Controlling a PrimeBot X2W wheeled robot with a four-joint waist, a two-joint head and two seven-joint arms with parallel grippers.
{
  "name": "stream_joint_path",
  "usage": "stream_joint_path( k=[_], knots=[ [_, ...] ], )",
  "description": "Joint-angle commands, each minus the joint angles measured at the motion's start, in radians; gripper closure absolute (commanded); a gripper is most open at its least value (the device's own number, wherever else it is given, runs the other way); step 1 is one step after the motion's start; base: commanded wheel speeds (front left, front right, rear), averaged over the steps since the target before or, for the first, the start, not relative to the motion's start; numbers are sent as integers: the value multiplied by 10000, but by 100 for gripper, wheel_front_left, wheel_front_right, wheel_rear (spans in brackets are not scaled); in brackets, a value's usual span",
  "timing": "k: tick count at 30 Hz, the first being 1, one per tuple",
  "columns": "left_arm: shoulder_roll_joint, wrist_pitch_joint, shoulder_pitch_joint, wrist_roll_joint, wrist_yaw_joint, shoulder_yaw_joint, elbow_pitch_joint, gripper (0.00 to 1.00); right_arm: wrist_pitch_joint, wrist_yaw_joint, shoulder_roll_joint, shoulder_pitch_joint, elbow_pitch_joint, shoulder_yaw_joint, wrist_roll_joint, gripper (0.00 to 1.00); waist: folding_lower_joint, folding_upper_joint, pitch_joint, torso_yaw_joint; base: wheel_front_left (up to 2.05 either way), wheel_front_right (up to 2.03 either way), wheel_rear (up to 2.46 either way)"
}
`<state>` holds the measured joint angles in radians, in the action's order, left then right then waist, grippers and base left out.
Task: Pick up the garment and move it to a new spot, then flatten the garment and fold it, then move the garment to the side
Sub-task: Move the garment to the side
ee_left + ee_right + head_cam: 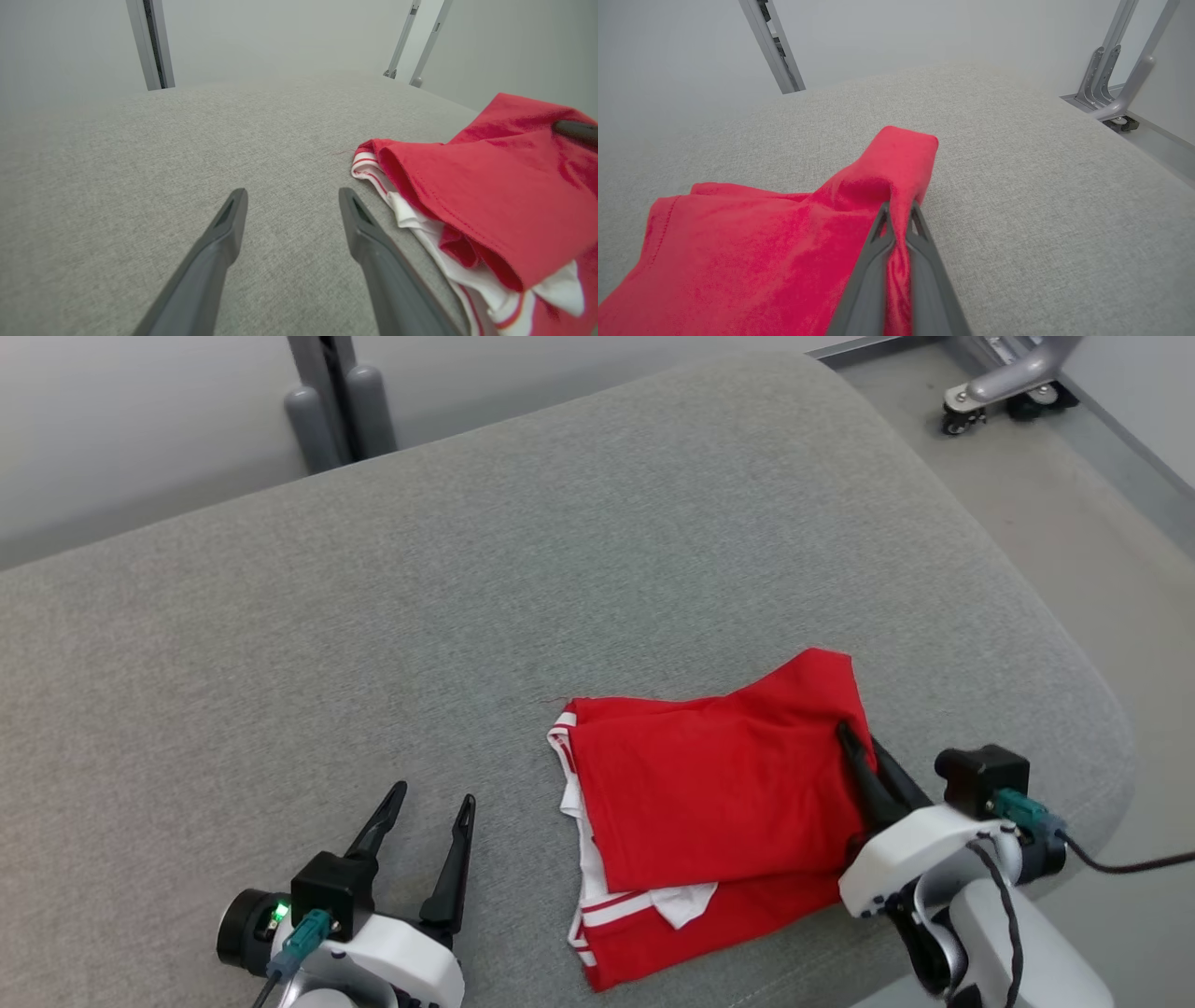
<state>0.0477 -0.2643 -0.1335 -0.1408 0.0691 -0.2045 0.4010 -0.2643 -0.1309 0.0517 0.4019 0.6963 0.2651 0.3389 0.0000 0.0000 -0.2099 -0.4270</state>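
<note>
The garment (719,793) lies folded on the cushion (467,569). My right end effector (851,737) pinches its right corner; my left end effector (434,793) gapes empty beside it. Moving it aside likely remains.

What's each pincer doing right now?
Left pincer: open, holding nothing.
Right pincer: shut on an edge of the red garment.

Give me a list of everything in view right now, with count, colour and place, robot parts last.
garment: one, red with white trim, folded on the cushion's near right.
cushion: one, grey fabric, under the garment.
metal upright: one, grey, behind the cushion's far edge.
wheeled frame: one, grey metal, on the floor, far right.
left end effector: one, dark fingers, open over the cushion, apart from the garment.
right end effector: one, dark fingers, shut on the garment's right edge.
</note>
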Motion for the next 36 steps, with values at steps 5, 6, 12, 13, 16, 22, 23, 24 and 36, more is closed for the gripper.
stream_joint_path(
  k=[5,6,12,13,16,22,23,24,36],
  knots=[
    [59,1,-468,310,135,137,-57,0,2,3,426,1436,464,-216,-944,100,0,0,-663,1056,0,0,0],
    [67,2,-515,369,174,157,-73,0,2,5,524,1708,628,-381,-1028,100,0,0,-760,1227,0,0,0],
    [66,2,-803,554,285,220,-265,0,3,3,1592,3216,1833,-1809,-2174,100,0,0,-1235,2192,0,0,0],
    [68,2,-833,582,291,227,-298,0,2,3,1827,3419,2035,-2114,-2423,100,0,0,-1309,2301,0,0,0],
    [81,2,-932,669,358,260,-382,0,2,5,2456,3913,2625,-3110,-3129,100,0,0,-1477,2583,0,0,0],
    [82,2,-1110,745,419,304,-514,0,2,5,3470,4510,3543,-5327,-4702,100,0,0,-1690,2967,0,0,0],
    [78,2,-1113,752,413,316,-534,0,2,3,3537,4555,3615,-5668,-4960,100,0,0,-1715,3009,0,0,0],
    [75,2,-1116,766,424,322,-545,0,0,5,3603,4595,3629,-6038,-5190,100,0,0,-1732,3045,0,0,0],
    [64,2,-1052,770,439,556,-525,0,10,3,2957,5114,2802,-7954,-7163,0,0,0,-1575,3159,0,0,0]
  ],
)
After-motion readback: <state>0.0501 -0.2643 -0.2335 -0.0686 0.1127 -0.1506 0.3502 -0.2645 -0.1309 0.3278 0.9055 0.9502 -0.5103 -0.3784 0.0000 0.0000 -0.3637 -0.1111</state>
